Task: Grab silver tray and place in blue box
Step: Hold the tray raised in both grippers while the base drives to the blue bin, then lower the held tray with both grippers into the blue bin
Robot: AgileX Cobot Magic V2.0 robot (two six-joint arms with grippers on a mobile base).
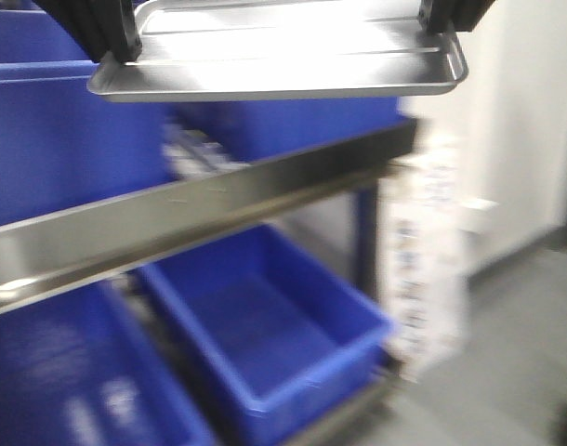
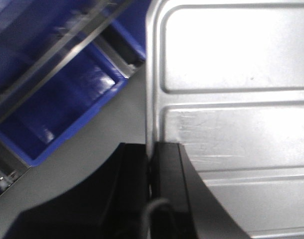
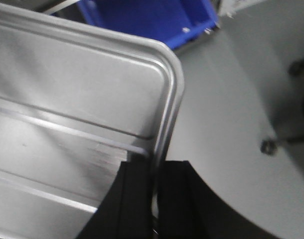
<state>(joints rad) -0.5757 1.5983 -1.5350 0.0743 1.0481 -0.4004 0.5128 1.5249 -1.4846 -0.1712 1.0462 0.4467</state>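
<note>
Both pincers are pressed shut on the small shiny rectangular silver metal tray (image 1: 283, 56), the left pincer (image 2: 152, 154) biting one short rim and the right pincer (image 3: 156, 172) the opposite one, so the tray hangs in the air between them, roughly level and carrying nothing. My main worry is how little metal each pincer holds: only the thin raised rim. If my two arms fall out of step, I expect the tray to twist, slide out of one grip and drop. The second hazard is the long brushed-steel shelf rail (image 1: 172, 223), which runs below the pincers, between the tray and the large deep bright-blue plastic box (image 1: 321, 372) on the lower shelf. A straight descent would likely clip the tray's edge on it (the front view is too blurred to judge the clearance). That box, below and ahead of the pincers, looks empty as far as I can tell. A second blue box (image 1: 60, 390), below the left pincer, shows pale smears that could be glare or contents. The upper blue boxes (image 1: 60, 139) behind the tray hide their insides.
</note>
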